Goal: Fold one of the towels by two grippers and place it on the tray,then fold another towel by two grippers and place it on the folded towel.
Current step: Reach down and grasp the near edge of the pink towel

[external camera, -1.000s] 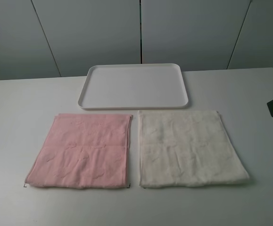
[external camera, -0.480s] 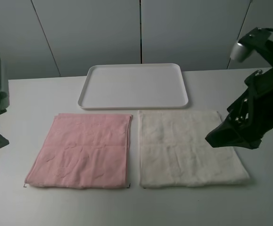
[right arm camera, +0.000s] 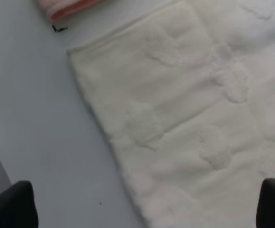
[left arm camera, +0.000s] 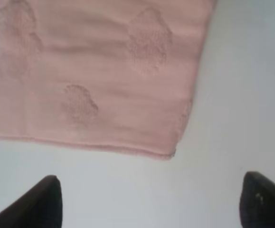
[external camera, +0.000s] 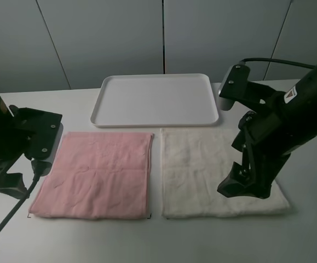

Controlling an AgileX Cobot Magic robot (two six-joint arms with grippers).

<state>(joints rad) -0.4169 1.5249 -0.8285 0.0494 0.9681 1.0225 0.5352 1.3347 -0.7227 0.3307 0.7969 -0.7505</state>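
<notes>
The pale pink towel (external camera: 95, 172) lies flat on the table, front left of the white tray (external camera: 155, 101). The cream-white towel (external camera: 199, 170) lies flat beside it on the right. My left gripper (external camera: 5, 186) hangs at the pink towel's left edge. The left wrist view shows it open (left arm camera: 151, 209) above bare table just off a corner of the pink towel (left arm camera: 94, 71). My right gripper (external camera: 245, 186) hovers over the cream towel's right front part. It is open (right arm camera: 142, 209) over the cream towel (right arm camera: 189, 109), holding nothing.
Small black corner marks (external camera: 28, 216) sit on the white table at the pink towel's front corners, one showing in the right wrist view (right arm camera: 59, 28). A grey panelled wall stands behind the tray. A black cable trails from the left arm (external camera: 7, 219).
Both arms have swung in from the sides. The left now stands at the pink towel's left edge, and the right has dropped lower over the cream towel. The towels have not moved.
</notes>
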